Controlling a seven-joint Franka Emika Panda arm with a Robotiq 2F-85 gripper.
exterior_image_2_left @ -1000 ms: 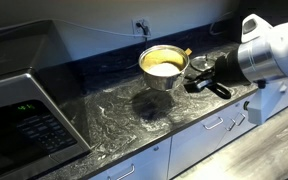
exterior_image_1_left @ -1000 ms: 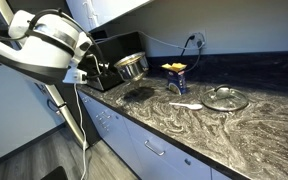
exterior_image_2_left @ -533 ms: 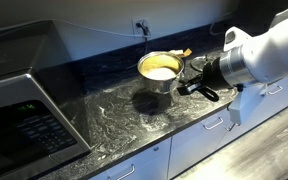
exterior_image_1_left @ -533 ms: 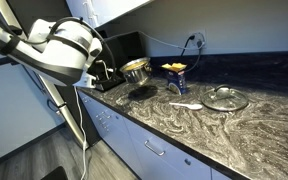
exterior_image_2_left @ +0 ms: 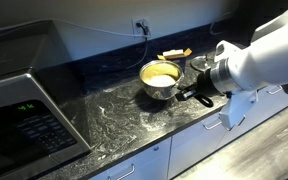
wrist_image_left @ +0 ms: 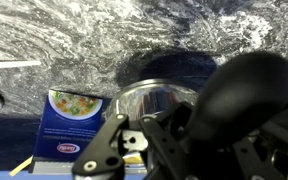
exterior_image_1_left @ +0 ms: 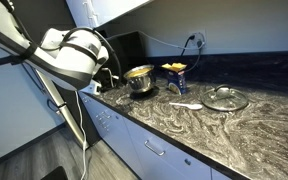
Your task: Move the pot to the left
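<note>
counter: dark marbled stone countertop (exterior_image_1_left: pixel 239 125) | cabinets: white lower cabinets (exterior_image_1_left: pixel 149 150) with bar handles, upper cabinet (exterior_image_1_left: pixel 109 10) | wall: pale wall (exterior_image_2_left: pixel 84 20), dark backsplash (exterior_image_2_left: pixel 89 62), outlet (exterior_image_2_left: pixel 141 25) with cord plugged in | appliance: microwave (exterior_image_2_left: pixel 24 115) at counter end | floor: grey wood-look floor (exterior_image_1_left: pixel 24 158)

Dim, soft pictures; glare streaks the counter (exterior_image_2_left: pixel 124 110).

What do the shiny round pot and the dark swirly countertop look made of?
Round shiny pot: likely polished stainless steel, since its wall mirrors the surroundings; the interior looks yellowish-cream. Dark swirled countertop: probably polished stone or stone-look laminate, with grey-white veining and glossy glare.
</note>
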